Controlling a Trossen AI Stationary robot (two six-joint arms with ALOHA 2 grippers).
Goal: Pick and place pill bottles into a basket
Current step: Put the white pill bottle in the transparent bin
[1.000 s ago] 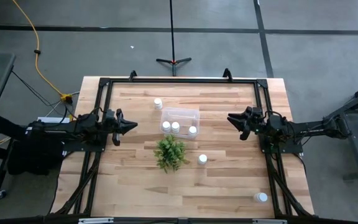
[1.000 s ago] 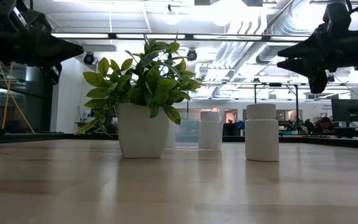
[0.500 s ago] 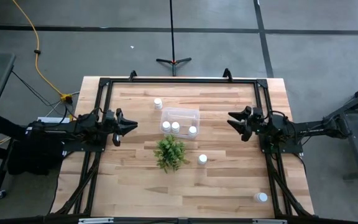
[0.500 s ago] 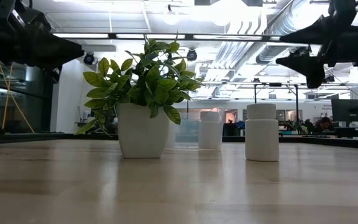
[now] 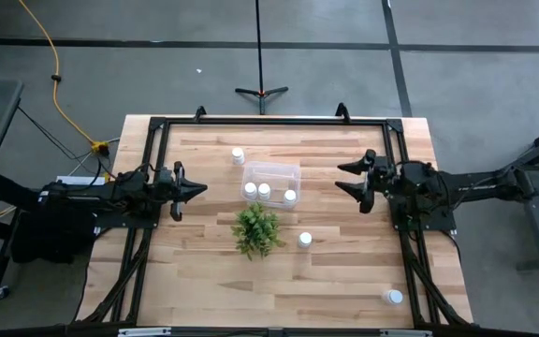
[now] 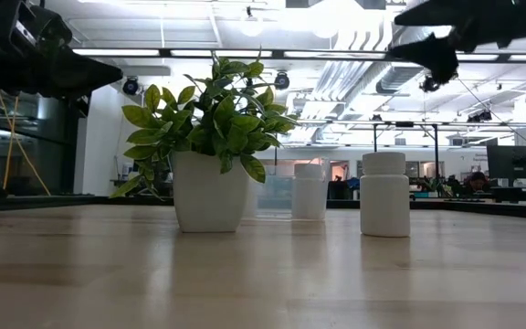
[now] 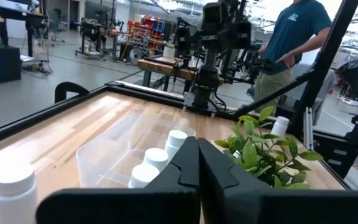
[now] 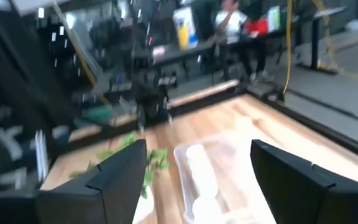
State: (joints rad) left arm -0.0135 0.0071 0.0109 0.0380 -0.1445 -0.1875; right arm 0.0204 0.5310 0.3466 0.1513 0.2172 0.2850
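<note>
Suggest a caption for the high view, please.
Three pill bottles in the basket, three outside; open right pincer rises.

wooden table [image 5: 204,281], basket [image 5: 271,171], plant [image 5: 256,229], pill bottles [image 5: 305,240]

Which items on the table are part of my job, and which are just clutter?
Job items:
- basket holding three pill bottles
- loose bottles

Clutter:
- potted plant
- tripod stand on the floor
</note>
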